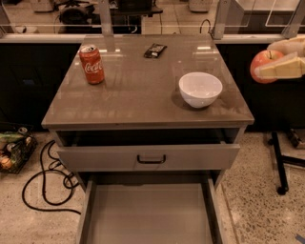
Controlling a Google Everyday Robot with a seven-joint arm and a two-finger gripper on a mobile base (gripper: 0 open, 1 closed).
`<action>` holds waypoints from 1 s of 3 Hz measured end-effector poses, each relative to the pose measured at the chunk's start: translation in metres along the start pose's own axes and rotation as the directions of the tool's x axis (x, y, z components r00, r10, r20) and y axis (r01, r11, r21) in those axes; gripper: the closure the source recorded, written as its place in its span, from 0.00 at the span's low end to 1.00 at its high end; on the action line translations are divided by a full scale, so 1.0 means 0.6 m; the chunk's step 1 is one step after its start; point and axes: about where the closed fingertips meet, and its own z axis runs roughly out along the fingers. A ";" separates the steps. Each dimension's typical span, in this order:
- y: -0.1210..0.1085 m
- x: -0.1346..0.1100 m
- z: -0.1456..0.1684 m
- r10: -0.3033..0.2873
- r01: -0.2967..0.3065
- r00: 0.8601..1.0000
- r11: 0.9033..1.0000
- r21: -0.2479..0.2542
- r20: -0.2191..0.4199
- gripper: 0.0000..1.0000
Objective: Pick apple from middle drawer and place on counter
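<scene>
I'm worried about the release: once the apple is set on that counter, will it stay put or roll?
Likely to roll a little: the apple, held by the gripper right of the counter, is round, and the top looks glossy and flat. It looks firm, so the two-finger grip probably won't deform it. Setting it stem-up should help.

Office-like lab: glass partitions (271,14), chair bases (71,13) beyond, loose floor cables (42,191); jaws hold apple (260,61) right of counter (143,93).
</scene>
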 end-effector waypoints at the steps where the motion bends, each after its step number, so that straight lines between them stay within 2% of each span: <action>1: -0.053 -0.010 0.039 0.004 -0.004 1.000 1.000 0.013 -0.010 1.00; 2: -0.093 -0.013 0.102 0.013 -0.013 1.000 1.000 -0.012 -0.006 1.00; 3: -0.111 -0.009 0.171 0.014 -0.014 1.000 0.998 -0.059 -0.004 1.00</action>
